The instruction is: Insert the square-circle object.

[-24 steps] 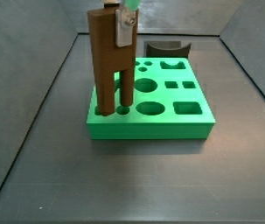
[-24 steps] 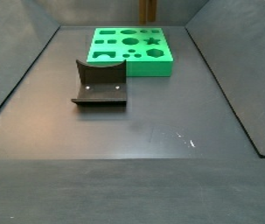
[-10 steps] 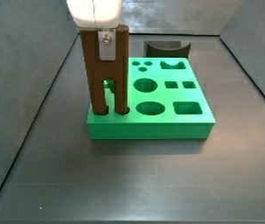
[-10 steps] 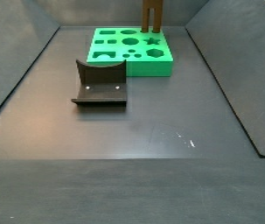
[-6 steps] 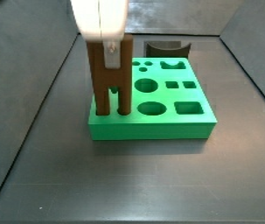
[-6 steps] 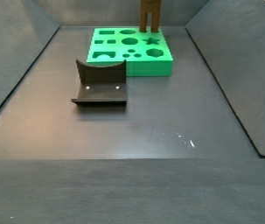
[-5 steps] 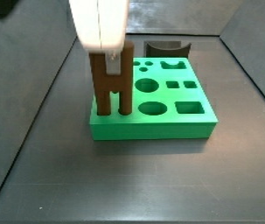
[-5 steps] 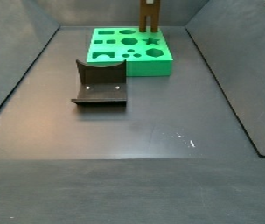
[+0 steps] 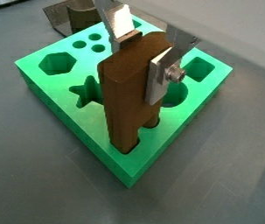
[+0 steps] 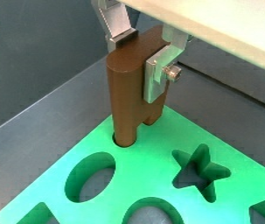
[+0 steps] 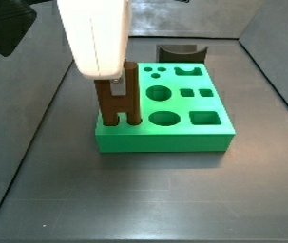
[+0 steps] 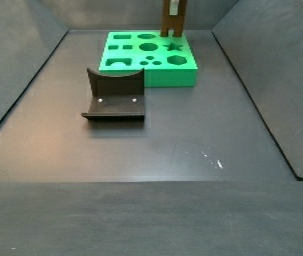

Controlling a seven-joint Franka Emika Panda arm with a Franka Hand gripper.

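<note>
Hand (image 9: 142, 54) grips the unlabelled square-circle object (image 9: 131, 96) standing in the green block (image 9: 52, 83).

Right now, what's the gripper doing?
Gripper: shut on the square-circle object, fingers clamping its top, over the green block.

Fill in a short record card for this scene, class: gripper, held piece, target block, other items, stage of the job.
gripper: gripper above the green block's corner, shut on the square-circle object
held piece: square-circle object, brown, upright, both legs entering holes
target block: green block with shaped holes, flat on the floor
other items: dark grey curved fixture standing apart from the green block
stage: legs partly inserted, not yet released
</note>
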